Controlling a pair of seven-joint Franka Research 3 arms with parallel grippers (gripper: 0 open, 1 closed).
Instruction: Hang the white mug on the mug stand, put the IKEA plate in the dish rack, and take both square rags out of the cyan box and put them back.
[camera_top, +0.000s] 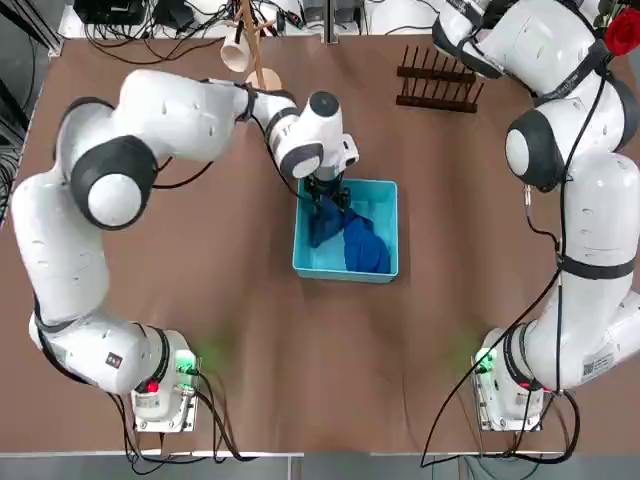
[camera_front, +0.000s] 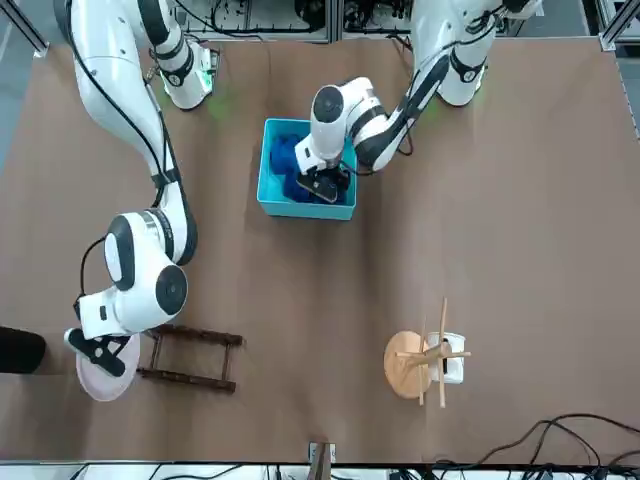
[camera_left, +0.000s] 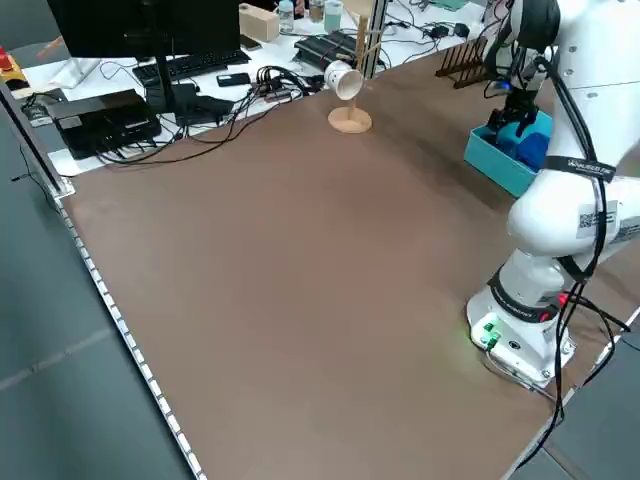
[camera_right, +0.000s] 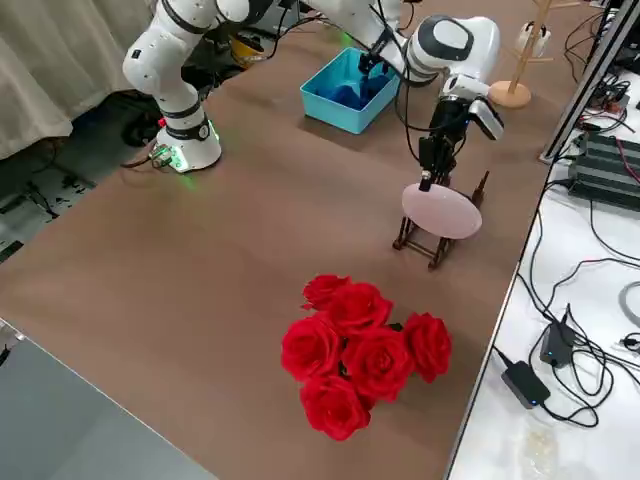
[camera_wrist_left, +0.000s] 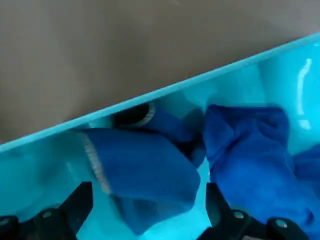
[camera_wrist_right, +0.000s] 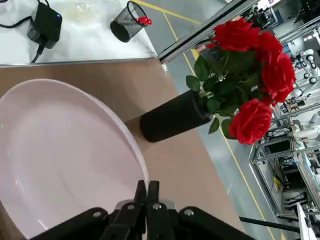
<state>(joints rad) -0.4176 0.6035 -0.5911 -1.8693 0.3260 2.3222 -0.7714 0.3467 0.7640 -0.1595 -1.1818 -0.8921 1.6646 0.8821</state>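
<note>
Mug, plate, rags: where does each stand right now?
Done: the white mug hangs on the mug stand. In hand: the right gripper is shut on the IKEA plate, holding it at the dish rack; the left gripper is open over blue rags inside the cyan box. Left: seating the plate, cycling both rags.

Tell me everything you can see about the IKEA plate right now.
The IKEA plate is a plain round plate, white with a faint pink tint, smooth and glossy, with a shallow raised rim. The right claw is shut on its edge and holds it tilted on edge, right at the far end of the dark dish rack. Whether it touches the rack yet is unclear.
</note>
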